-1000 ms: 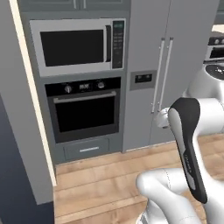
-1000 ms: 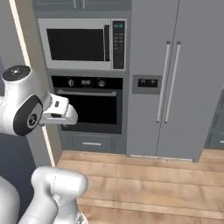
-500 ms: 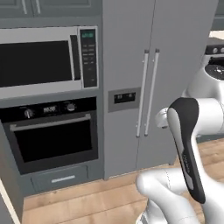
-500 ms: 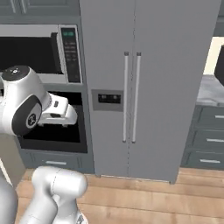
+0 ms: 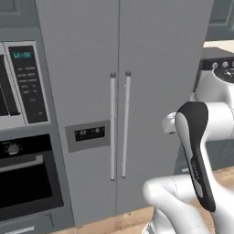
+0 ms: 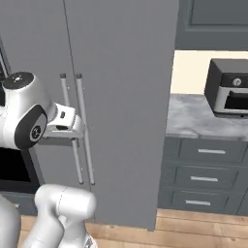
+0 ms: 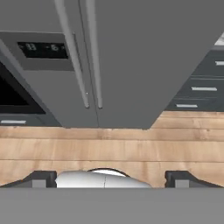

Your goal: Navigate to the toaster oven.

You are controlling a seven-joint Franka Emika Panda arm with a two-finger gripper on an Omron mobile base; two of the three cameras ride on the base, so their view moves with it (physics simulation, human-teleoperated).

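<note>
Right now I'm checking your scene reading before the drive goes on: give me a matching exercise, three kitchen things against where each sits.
Things:
1. toaster oven
2. fridge
3. drawers

Places:
A. under the grey counter
B. on the counter, far right in the right base view
C. straight ahead, two tall handles at its middle

Pairs: 1-B, 2-C, 3-A

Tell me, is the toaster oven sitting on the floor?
No, the toaster oven sits up on the grey counter, above the drawers.
</note>
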